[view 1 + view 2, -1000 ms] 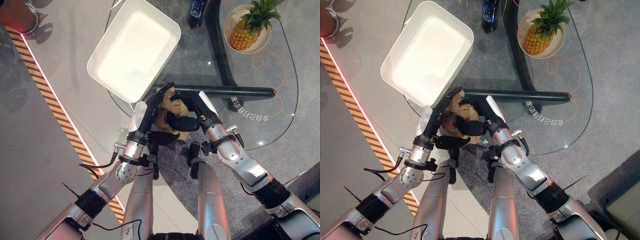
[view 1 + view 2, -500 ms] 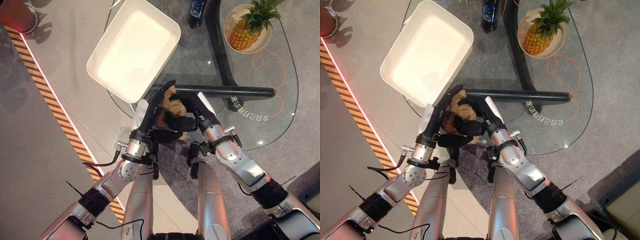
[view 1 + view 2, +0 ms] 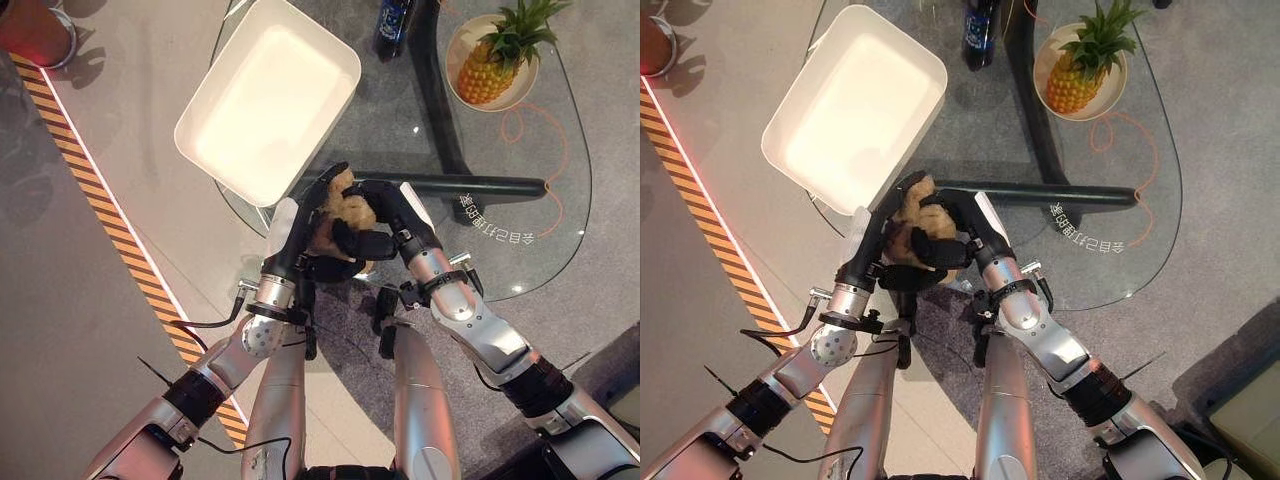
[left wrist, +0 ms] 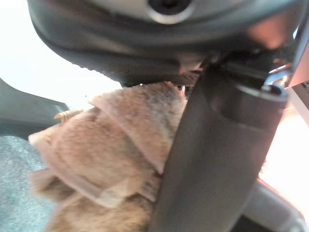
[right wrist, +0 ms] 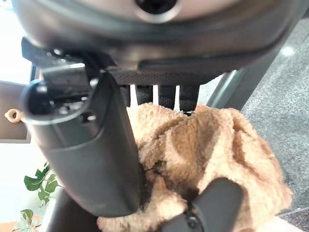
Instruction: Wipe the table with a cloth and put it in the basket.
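A fluffy tan cloth [image 3: 346, 204] is bunched up between my two hands at the near-left rim of the glass table [image 3: 520, 200]. My left hand [image 3: 297, 225] lies along the cloth's left side with its thumb [image 4: 207, 159] pressed across the fabric [image 4: 111, 159]. My right hand [image 3: 385, 215] comes in from the right, its fingers curled over the cloth [image 5: 212, 145] and its thumb [image 5: 91, 159] against it. Just beyond the hands sits the white rectangular basket [image 3: 312, 132], with nothing inside.
A pineapple [image 3: 495, 60] on a plate stands at the table's far right, with a dark bottle [image 3: 395, 25] at the far edge. A black base bar [image 3: 450, 183] shows under the glass. Striped tape [image 3: 110, 215] runs across the floor on the left.
The left hand has come down a little at the cloth. The left arm has straightened slightly.
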Robot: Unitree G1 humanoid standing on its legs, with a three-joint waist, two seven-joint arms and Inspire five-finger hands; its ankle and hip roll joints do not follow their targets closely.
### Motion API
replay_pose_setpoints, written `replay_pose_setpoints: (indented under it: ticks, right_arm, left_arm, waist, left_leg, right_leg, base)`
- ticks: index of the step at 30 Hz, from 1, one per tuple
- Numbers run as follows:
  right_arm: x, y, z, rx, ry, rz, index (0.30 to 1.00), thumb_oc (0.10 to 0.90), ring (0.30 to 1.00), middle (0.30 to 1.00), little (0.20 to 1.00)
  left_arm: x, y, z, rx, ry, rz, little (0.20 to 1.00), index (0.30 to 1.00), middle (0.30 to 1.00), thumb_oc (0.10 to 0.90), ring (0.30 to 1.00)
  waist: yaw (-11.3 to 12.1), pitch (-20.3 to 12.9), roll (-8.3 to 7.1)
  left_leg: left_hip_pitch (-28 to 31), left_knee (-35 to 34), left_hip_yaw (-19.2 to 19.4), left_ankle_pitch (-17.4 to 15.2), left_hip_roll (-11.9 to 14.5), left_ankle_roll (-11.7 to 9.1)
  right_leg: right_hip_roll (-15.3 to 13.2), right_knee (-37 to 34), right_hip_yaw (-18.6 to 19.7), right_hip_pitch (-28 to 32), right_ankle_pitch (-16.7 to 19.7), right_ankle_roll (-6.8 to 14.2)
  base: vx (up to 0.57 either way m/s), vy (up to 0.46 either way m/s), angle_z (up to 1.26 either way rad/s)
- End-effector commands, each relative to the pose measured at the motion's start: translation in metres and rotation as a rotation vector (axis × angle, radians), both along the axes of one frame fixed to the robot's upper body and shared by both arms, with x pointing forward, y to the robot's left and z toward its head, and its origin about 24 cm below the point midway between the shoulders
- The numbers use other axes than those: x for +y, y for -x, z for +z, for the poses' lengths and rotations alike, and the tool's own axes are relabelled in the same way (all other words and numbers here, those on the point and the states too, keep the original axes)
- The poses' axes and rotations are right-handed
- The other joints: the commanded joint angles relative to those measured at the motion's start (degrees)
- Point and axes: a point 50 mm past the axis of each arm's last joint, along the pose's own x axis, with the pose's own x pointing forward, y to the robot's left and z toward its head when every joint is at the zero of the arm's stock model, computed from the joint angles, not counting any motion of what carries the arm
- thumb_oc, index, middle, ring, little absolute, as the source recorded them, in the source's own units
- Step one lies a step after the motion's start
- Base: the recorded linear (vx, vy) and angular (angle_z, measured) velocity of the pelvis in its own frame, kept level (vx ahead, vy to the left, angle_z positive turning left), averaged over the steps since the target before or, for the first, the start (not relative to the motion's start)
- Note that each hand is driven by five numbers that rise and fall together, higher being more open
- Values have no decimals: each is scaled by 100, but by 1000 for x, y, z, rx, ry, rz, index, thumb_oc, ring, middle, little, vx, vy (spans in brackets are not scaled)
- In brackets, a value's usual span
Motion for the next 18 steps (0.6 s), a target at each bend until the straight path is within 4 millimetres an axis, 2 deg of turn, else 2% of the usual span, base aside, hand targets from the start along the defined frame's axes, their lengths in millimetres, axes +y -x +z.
replay_pose_setpoints:
  ticks: [1,2,3,18]
  right_arm:
    - [32,36,86,-376,-262,273,300,100,300,300,200]
    - [32,36,86,-371,-259,280,300,100,300,300,200]
    - [33,36,85,-370,-256,284,300,100,300,300,200]
    - [37,36,84,-354,-253,312,300,100,300,300,200]
  left_arm:
    - [-16,12,11,-57,86,-90,359,436,436,259,436]
    - [-16,13,9,-54,87,-97,241,335,335,141,335]
    - [-17,13,8,-52,87,-102,200,300,300,100,300]
    - [-19,11,4,-38,86,-88,200,300,300,100,300]
  waist:
    - [62,-147,-44]
    - [63,-147,-43]
    - [63,-147,-40]
    - [56,-147,-45]
  left_leg:
    - [468,-216,516,-419,-341,460]
    - [462,-213,519,-420,-338,458]
    - [457,-212,520,-421,-338,457]
    - [404,-202,487,-418,-365,462]
  right_leg:
    - [521,-522,-148,103,489,-9]
    - [518,-528,-147,102,488,-16]
    - [519,-523,-146,94,484,-21]
    - [546,-532,-105,60,473,-38]
  base:
    - [0,0,0]
    - [0,0,0]
    - [0,0,0]
    - [1,3,-1]
